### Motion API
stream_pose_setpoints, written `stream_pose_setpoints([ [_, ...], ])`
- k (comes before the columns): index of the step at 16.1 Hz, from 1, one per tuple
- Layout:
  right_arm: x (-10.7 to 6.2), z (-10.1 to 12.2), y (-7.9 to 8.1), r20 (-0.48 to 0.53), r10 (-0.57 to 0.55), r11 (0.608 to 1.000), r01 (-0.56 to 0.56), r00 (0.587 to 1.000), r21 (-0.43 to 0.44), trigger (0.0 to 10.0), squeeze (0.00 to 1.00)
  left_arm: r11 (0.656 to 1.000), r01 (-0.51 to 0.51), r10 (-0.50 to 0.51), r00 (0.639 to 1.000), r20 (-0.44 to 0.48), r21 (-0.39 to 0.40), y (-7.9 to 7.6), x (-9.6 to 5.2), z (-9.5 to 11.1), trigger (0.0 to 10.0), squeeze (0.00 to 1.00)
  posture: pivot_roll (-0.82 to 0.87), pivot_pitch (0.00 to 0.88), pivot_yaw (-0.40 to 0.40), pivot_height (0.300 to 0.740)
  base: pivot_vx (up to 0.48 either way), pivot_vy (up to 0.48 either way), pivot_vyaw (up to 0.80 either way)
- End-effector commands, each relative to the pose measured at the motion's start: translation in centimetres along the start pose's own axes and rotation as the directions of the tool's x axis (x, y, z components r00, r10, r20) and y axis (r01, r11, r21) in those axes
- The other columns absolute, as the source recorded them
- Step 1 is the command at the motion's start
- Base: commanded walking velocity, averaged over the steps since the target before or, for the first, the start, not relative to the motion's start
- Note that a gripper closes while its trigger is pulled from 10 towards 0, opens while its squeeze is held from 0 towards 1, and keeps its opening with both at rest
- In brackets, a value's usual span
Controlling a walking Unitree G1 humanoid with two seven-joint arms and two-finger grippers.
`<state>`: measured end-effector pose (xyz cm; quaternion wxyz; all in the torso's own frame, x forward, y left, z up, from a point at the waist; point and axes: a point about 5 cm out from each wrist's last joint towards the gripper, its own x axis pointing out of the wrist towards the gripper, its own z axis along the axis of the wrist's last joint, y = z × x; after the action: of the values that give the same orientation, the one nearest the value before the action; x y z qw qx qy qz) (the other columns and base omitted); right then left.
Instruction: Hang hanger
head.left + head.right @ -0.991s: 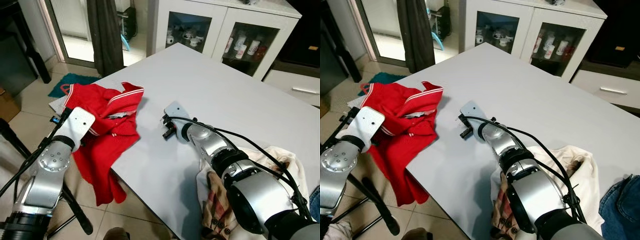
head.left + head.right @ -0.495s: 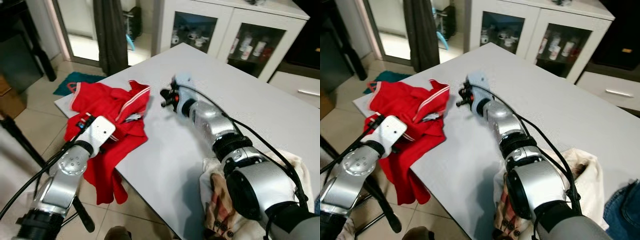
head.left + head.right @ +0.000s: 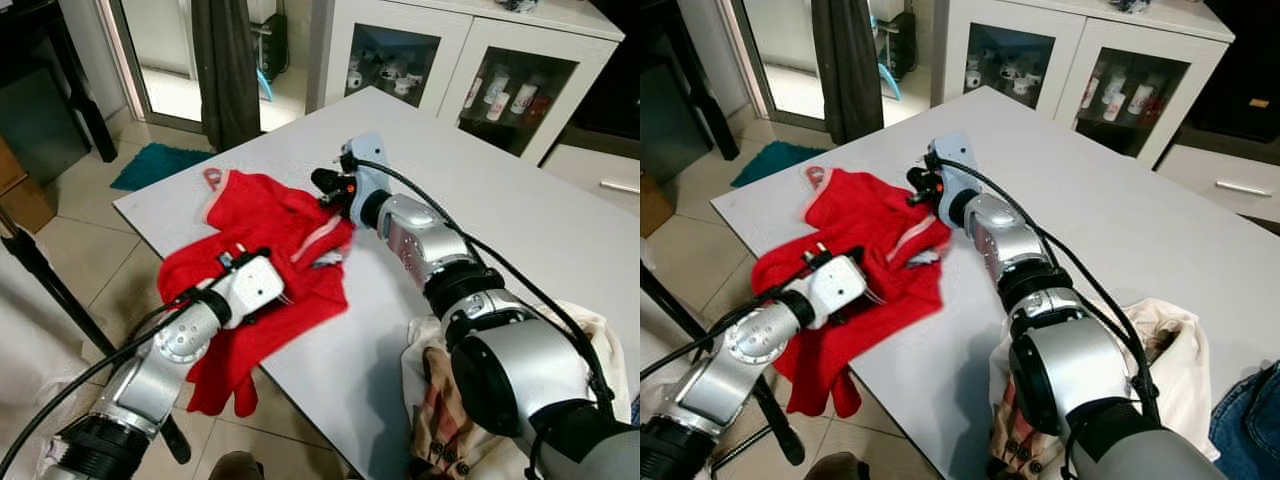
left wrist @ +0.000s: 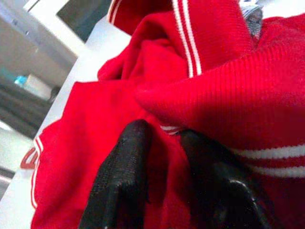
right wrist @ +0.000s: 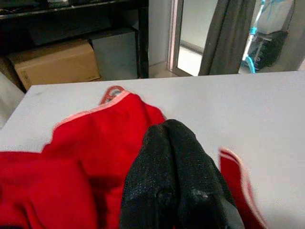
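Red knit with white stripes, the garment (image 3: 262, 225) is spread at the tabletop's (image 3: 520, 230) near left corner, one part draped over the edge. A red hanger's hook can be made out past the garment's far end. The left gripper (image 4: 164, 143) is clamped on a red fold. The right gripper (image 5: 167, 138), fingers pressed together, is stretched over the garment's far edge. Bottles are shelved in the glass-fronted cabinet (image 3: 440, 75).

The garment (image 3: 262, 240) sits left of centre on the table (image 3: 520, 215), part hanging off the near edge. A cabinet (image 3: 470, 70) is at the top, behind the table; another pile of clothes (image 3: 560, 330) is lower right.
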<state>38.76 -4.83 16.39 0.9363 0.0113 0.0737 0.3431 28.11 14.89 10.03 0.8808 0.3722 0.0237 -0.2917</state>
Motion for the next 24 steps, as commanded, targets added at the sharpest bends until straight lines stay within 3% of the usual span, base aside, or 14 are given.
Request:
stream_pose_setpoints([
  [1, 0.3, 1.2, 0.3, 0.029, 0.021, 0.999, -0.02, 0.999, -0.029, 10.0, 0.0, 0.997, 0.076, -0.076, 0.997, 0.008, 0.009, -1.3, 0.3, 0.0, 10.0, 0.0, 0.17, 0.014, -0.049, 0.74, 0.0, 0.0, 0.0],
  [3, 0.4, 0.9, 0.8, 0.015, 0.064, 0.997, -0.063, 0.998, -0.035, 10.0, 0.0, 0.996, 0.092, -0.093, 0.995, 0.039, 0.021, -1.4, 0.2, 0.2, 10.0, 0.0, 0.17, 0.014, -0.049, 0.74, 0.0, 0.0, 0.0],
  [5, 0.3, -1.4, 2.7, -0.083, 0.22, 0.973, -0.224, 0.972, -0.045, 10.0, 0.0, 0.995, 0.094, -0.095, 0.995, 0.042, 0.031, -1.3, 0.0, -0.1, 10.0, 0.0, 0.17, 0.014, -0.044, 0.74, 0.0, 0.0, 0.0],
  [7, 0.1, -3.3, 3.6, -0.153, 0.268, 0.96, -0.277, 0.951, -0.037, 10.0, 0.0, 0.996, 0.083, -0.085, 0.995, 0.044, 0.033, -1.1, -0.1, -0.2, 10.0, 0.0, 0.17, 0.016, -0.045, 0.74, 0.0, 0.0, 0.0],
  [10, -0.5, -6.2, 3.8, -0.266, 0.225, 0.969, -0.244, 0.937, -0.039, 10.0, 0.0, 0.998, 0.053, -0.055, 0.997, 0.051, 0.04, -0.8, -0.1, -0.1, 10.0, 0.0, 0.17, 0.017, -0.048, 0.74, 0.0, 0.0, 0.0],
  [13, -1.2, -7.6, 3.1, -0.33, 0.149, 0.979, -0.185, 0.932, -0.082, 10.0, 0.0, 0.998, 0.022, -0.025, 0.999, 0.046, 0.065, -0.4, -0.2, -0.1, 10.0, 0.0, 0.17, 0.018, -0.052, 0.74, 0.0, 0.0, 0.0],
  [15, -1.8, -8.6, 2.4, -0.374, 0.088, 0.978, -0.151, 0.923, -0.142, 10.0, 0.0, 0.995, -0.037, 0.037, 0.999, -0.002, 0.089, 0.6, -0.5, -0.4, 10.0, 0.0, 0.17, 0.018, -0.054, 0.74, 0.0, 0.0, 0.0],
  [19, -3.2, -10.9, 1.5, -0.448, 0.02, 0.975, -0.117, 0.894, -0.191, 10.0, 0.0, 0.984, -0.142, 0.164, 0.961, -0.223, 0.111, 3.3, -2.5, -3.0, 10.0, 0.0, 0.17, 0.017, -0.055, 0.74, 0.0, 0.0, 0.0],
  [24, -3.5, -11.0, 1.0, -0.448, -0.006, 0.977, -0.091, 0.894, -0.193, 10.0, 0.0, 0.957, -0.272, 0.291, 0.901, -0.322, 0.104, 5.3, -3.8, -4.1, 10.0, 0.0, 0.17, 0.016, -0.053, 0.74, 0.0, 0.0, 0.0],
])
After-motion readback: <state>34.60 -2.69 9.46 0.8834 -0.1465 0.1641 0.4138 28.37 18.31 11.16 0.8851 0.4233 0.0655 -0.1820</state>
